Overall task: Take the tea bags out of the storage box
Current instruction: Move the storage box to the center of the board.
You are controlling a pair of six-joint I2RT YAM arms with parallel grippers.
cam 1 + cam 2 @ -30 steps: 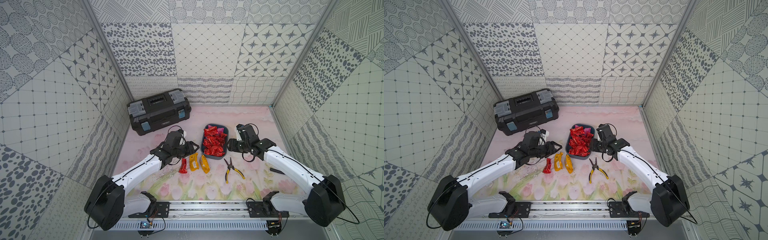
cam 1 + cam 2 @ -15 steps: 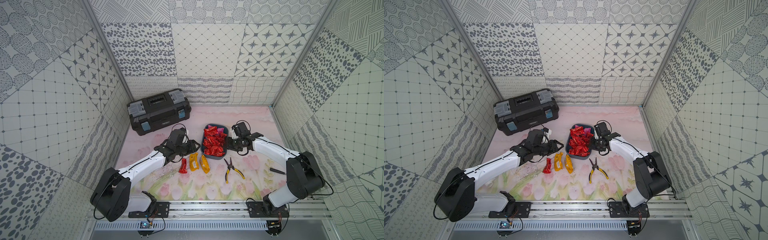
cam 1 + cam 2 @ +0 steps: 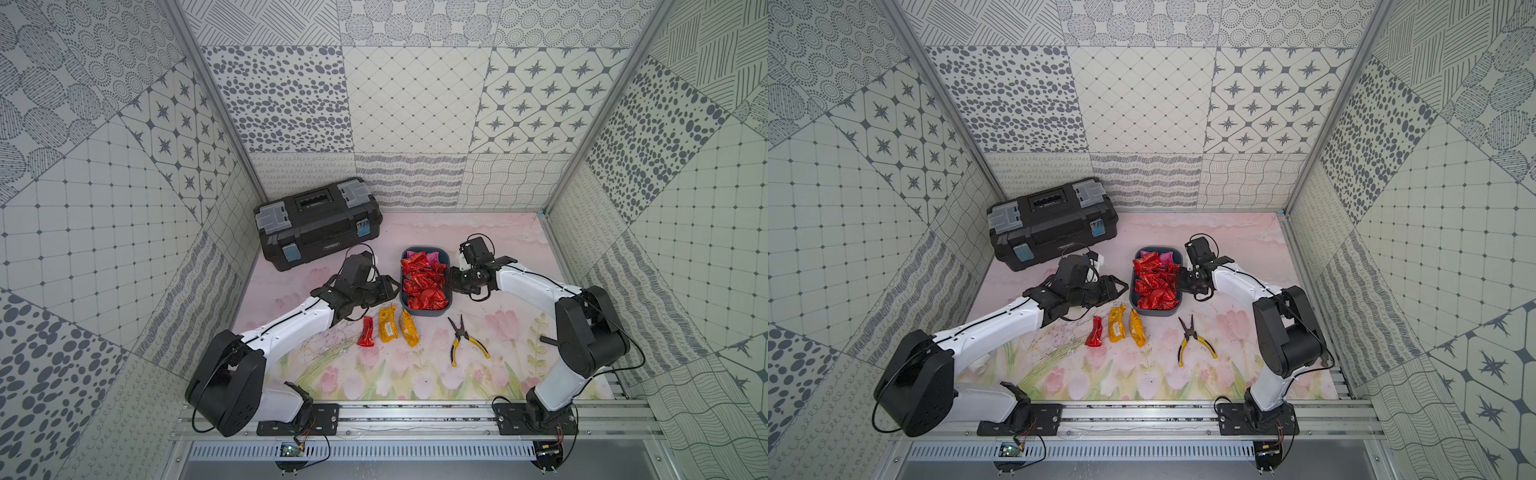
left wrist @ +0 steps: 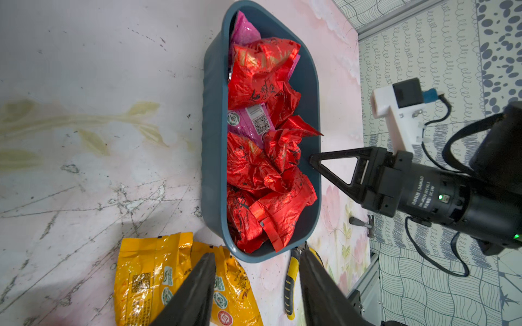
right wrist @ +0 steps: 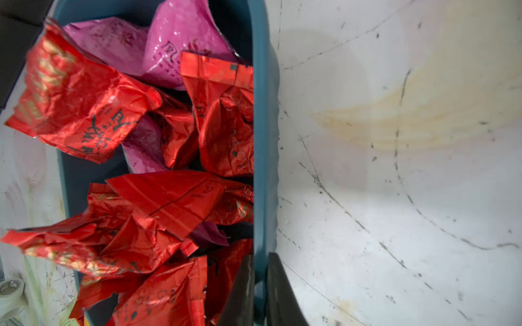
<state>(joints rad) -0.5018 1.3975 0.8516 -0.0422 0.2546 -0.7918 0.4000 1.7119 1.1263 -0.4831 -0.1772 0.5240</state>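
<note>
right gripper [image 5: 260, 262] pinched on box [image 5: 264, 141] wall, one finger inside | left gripper [image 4: 258, 254] jaws apart, empty, near box end | tea bags [image 5: 158, 203] heaped in box, three out on table [image 3: 415, 374] | risk: smooth wall slips from the pinch, or a lift tips box and spills bags

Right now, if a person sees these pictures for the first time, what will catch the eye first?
The heap of shiny red tea bags in the blue-grey box at the middle of the table stands out most. The right gripper pinches the box's wall. Two yellow bags and one red bag lie on the table just in front of the box, towards the robot.
</note>
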